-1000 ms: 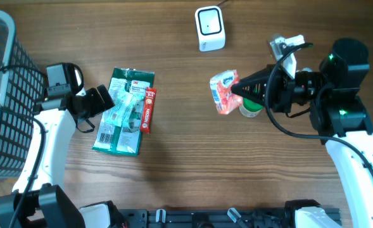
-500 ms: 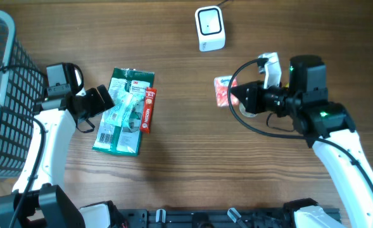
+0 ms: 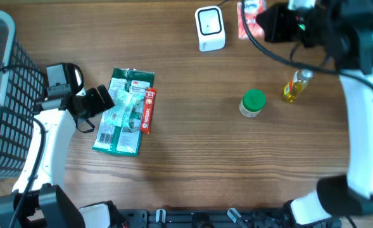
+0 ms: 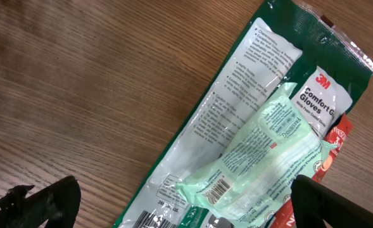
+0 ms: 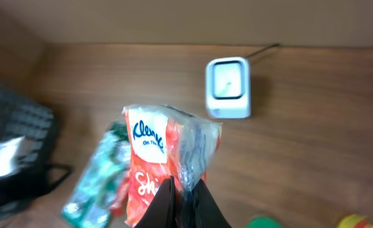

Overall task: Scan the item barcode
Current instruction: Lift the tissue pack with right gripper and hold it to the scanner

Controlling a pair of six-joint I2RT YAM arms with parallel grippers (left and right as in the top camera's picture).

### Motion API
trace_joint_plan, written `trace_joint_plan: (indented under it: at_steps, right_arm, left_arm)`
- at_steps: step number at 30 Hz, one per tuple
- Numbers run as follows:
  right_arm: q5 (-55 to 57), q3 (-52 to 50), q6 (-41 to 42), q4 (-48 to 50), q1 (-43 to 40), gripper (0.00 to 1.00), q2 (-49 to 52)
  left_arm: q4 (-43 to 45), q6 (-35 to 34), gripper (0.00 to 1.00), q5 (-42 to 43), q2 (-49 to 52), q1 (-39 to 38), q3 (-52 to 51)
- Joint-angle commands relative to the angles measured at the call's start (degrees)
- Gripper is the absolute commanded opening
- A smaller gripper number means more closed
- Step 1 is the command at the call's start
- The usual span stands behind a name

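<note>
- Right claw (image 5: pixel 182 190) pinches tissue pack (image 5: pixel 164 155), held above tabletop (image 3: pixel 186 158), near scanner (image 5: pixel 227 87).
- Left claw (image 3: pixel 97 102) spread, hovering over gloves pack (image 3: pixel 124 114).
- Judgement: pickup done; presenting pack's barcode to scanner window remains.

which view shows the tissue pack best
Right wrist: the tissue pack sits centre, logo readable, pinched by the right gripper. Overhead shows most of it at the top edge; left wrist doesn't show it.
</note>
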Motion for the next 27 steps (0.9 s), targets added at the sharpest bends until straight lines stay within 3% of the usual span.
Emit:
trace_joint_plan:
  at_steps: [1,14,27]
  right_arm:
    - [11.54,0.48,-5.99,4.37,2.93,0.05,8.66]
    - [42.86,0.17,-11.82,26.21,13.27,0.04,34.51]
    - [47.98,0.13,-12.94,34.05,13.9,0.04,39.54]
  left_arm:
    - [0.0,1.14,1.0,0.44,0.17,-0.2,-0.24]
    - [0.0,1.14,1.0,0.44,0.17,-0.2,-0.24]
    - [0.0,1.14,1.0,0.44,0.17,-0.2,-0.24]
